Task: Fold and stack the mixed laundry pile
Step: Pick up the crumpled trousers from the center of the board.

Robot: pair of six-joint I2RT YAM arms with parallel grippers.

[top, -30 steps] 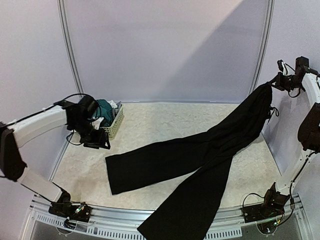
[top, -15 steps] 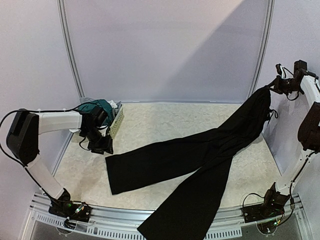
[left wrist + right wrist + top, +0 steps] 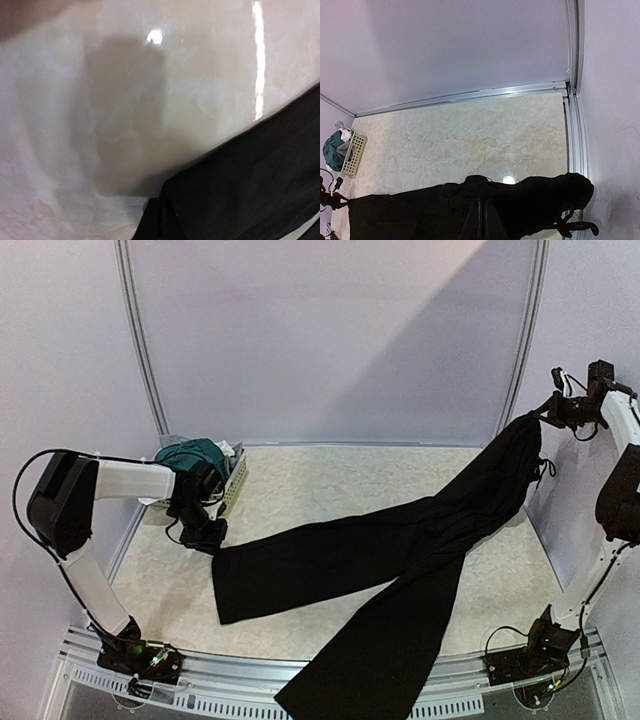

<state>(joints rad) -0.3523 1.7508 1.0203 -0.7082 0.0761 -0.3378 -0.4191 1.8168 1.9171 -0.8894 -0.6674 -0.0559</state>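
Long black trousers (image 3: 400,540) lie spread across the table, and one leg hangs over the near edge. My right gripper (image 3: 543,412) is raised at the far right, shut on the waist end (image 3: 520,197), which drapes down from it; its fingers (image 3: 482,220) are pressed together in the fabric. My left gripper (image 3: 211,540) is low on the table at the hem corner of the other leg. Its fingers (image 3: 159,220) are shut together on the edge of the black cloth (image 3: 250,175). Teal shorts (image 3: 200,453) and a white cloth (image 3: 229,450) sit in the basket.
A pale perforated basket (image 3: 233,485) stands at the back left by the wall, close behind my left arm; the right wrist view also shows the basket (image 3: 354,152). Walls and metal rails close in the marbled table (image 3: 330,480) on three sides.
My left arm has swung down from beside the basket to the trouser hem corner, and its gripper has closed there. The right arm holds the waist as before.
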